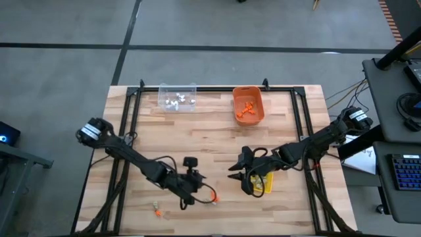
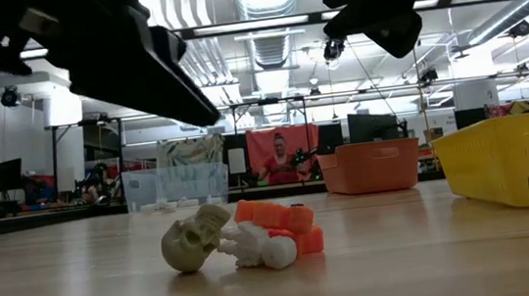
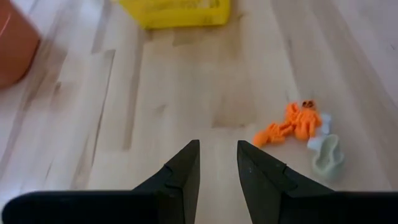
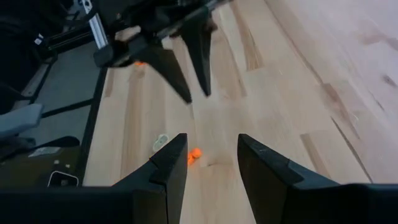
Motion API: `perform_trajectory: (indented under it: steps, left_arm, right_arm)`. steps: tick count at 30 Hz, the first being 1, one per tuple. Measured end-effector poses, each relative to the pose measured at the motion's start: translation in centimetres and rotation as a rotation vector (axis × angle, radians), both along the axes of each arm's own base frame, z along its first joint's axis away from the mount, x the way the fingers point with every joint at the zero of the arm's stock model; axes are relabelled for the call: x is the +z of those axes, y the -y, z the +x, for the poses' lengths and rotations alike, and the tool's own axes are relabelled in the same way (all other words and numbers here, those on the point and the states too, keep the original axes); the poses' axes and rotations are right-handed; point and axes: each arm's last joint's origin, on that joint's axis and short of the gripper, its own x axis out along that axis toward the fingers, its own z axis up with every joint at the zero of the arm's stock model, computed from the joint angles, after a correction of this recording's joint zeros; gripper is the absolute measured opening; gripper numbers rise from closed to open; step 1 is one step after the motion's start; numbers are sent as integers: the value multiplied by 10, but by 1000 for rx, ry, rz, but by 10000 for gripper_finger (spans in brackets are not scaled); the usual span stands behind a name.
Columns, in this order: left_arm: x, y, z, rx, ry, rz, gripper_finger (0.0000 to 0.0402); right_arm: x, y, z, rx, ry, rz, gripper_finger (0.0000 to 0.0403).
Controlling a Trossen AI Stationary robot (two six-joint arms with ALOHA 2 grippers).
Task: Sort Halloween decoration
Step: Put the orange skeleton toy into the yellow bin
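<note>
Only the low view shows the trinkets closely: a dull tan skull (image 2: pixel 195 240), a white skeleton piece (image 2: pixel 260 250) and an orange piece (image 2: pixel 282 220) lie touching in one small heap on the wooden bench (image 2: pixel 435 268). From above the same heap is only a speck (image 1: pixel 157 210) near the bench's front edge, just right of the left claw (image 1: pixel 191 199). The left wrist view gives the orange piece limbs, like a small crab or spider (image 3: pixel 292 123), with the pale skull (image 3: pixel 326 155) beside it.

The left claw's fingers (image 3: pixel 180 177) stand a narrow gap apart, nothing between them, above bare planks. The right claw (image 1: pixel 240 176), near mid-bench, is moderately open and empty; its own view looks past its fingers (image 4: pixel 171 165) at the left claw and the tiny heap before it.

The high view alone shows bin contents: white bits in the clear bin (image 1: pixel 177 97), orange bits in the orange bin (image 1: pixel 248 105), both at the far edge. The yellow basket (image 1: pixel 262 184) is largely hidden under the right arm there; the low view shows its slotted wall (image 2: pixel 522 162), cut off at the frame's edge. The arms are dark blurs in that view.
</note>
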Motion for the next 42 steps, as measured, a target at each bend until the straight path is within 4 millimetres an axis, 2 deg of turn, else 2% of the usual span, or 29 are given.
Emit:
perform_trajectory:
  steps: [8,19,27,35,42]
  left_arm:
    - [-13,9,16,-189,56,13,89]
    - [-16,-7,27,-292,24,-66,89]
    - [-14,-9,30,-405,79,23,109]
    - [-29,-29,27,-430,79,-15,151]
    - [-37,-40,23,-455,138,-71,155]
  right_arm:
    - [-1,-4,-2,63,-14,7,132]
    - [-2,-18,-9,276,-76,98,132]
    - [-4,-22,-12,283,-92,86,132]
    - [-4,-22,-12,280,-90,85,132]
    - [-4,-21,-11,236,-79,59,132]
